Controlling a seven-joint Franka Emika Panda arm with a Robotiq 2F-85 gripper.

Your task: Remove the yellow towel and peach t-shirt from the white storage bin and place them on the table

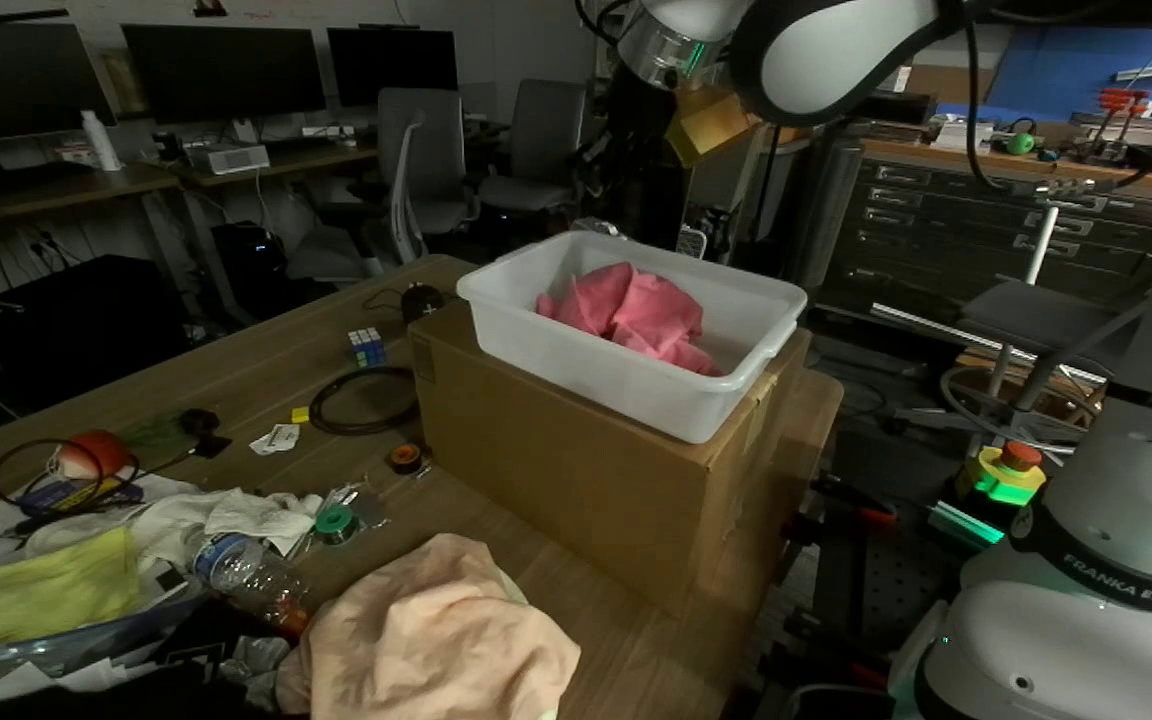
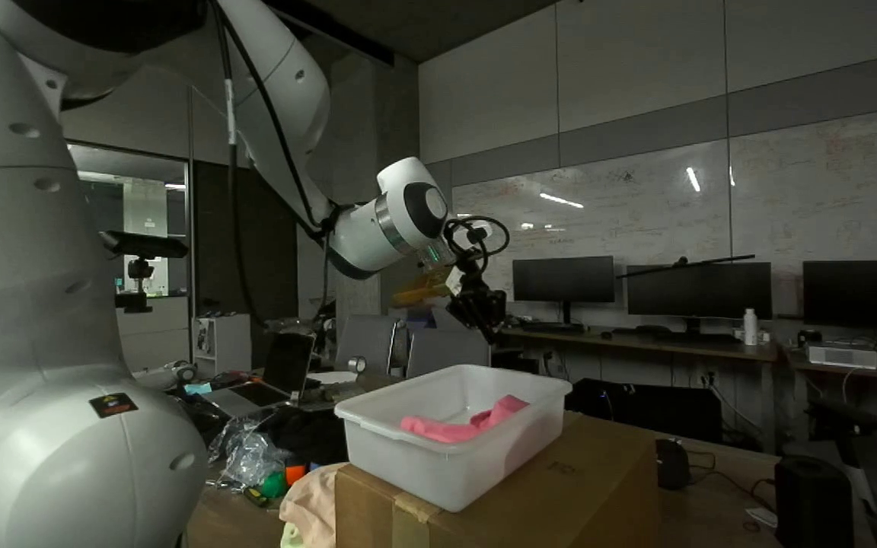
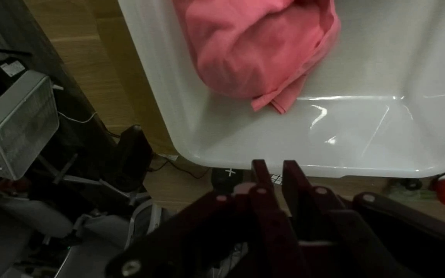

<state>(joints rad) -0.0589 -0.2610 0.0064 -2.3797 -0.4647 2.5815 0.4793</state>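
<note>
In an exterior view the peach t-shirt (image 1: 446, 630) and yellow towel (image 1: 46, 590) sit out among clutter on the table (image 1: 626, 655), 7 and 8 o'clock from the white bin (image 1: 586, 385), so grabbing its pink cloth (image 1: 636, 312) might be a mix-up. In an exterior view it's up on a cardboard box (image 2: 541, 495); one snag could shift it. Wrist view: hand (image 3: 275, 165) barely parted, holding nothing, rim (image 3: 323, 169) at 12 o'clock; a sloppy drop might clip it.

Glossy, smooth plastic, that white bin (image 3: 354, 135), and it gleamed! The pink cloth (image 3: 245, 58) looked matt, the box (image 1: 556, 470) was dull cardboard, the table (image 1: 591, 605) grained wood, the peach t-shirt (image 1: 436, 630) matt fabric!
</note>
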